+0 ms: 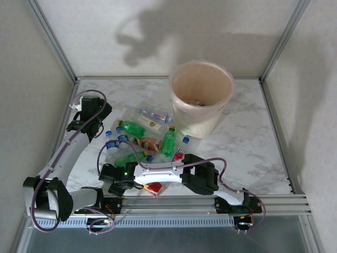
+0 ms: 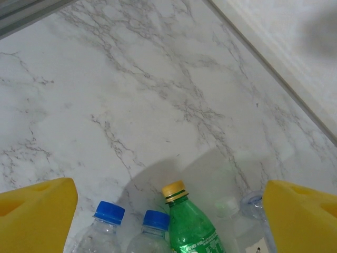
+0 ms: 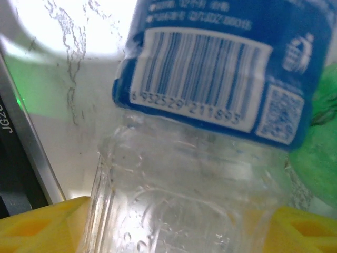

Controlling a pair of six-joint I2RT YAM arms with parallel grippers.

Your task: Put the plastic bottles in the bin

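Two pincers: left gripper point(image 2: 168, 216) gaped wide, empty. Right gripper point(image 3: 181, 226) straddled a blue-labelled clear bottle point(image 3: 210, 79); grip unclear.

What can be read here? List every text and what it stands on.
"6 932529 211893": under the barcode on the blue label of the clear bottle.
"JG2", cut off: dark part at the left edge.
Unreadable: fine print above the barcode; white print on the green bottle.
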